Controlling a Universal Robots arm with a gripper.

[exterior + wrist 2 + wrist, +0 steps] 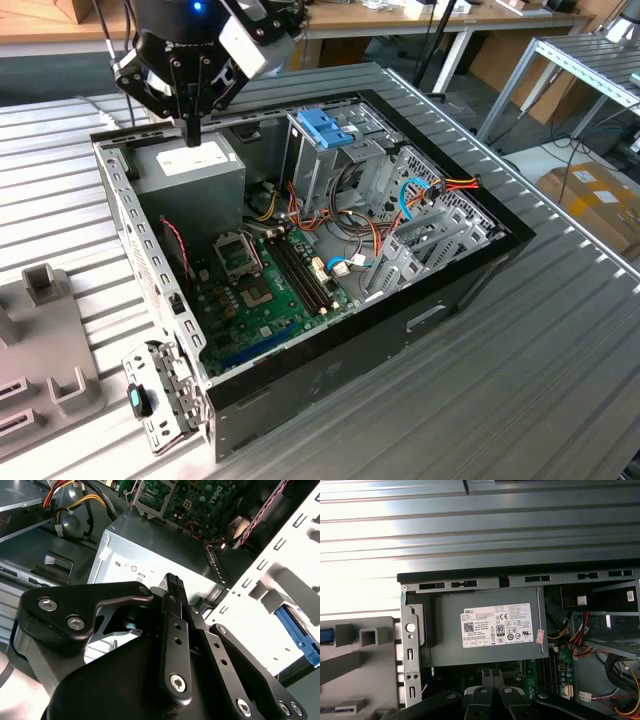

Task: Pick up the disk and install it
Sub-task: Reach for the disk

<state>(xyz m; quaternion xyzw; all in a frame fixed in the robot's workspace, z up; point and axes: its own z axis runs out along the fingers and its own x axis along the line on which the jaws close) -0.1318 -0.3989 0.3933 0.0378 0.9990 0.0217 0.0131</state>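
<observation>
The disk is in a grey fixture outside the case. My gripper (192, 135) hangs over the back left corner of the open computer case (470, 270), just above the grey power-supply box (195, 172) with its white sticker. Its black fingers are shut together with nothing between them in both wrist views (172, 582) (491, 677). The power-supply box (490, 630) lies right beyond the fingertips. A metal drive cage topped by a blue plastic bracket (325, 125) stands in the case toward the exterior view's right of the gripper.
The green motherboard (260, 290) and coloured cables (415, 195) fill the case floor. A grey fixture (40, 340) (355, 650) sits on the ribbed metal table outside the case, with a sliver of blue plastic (324, 637) at its edge. A latch bracket (160, 400) juts from the case's near corner.
</observation>
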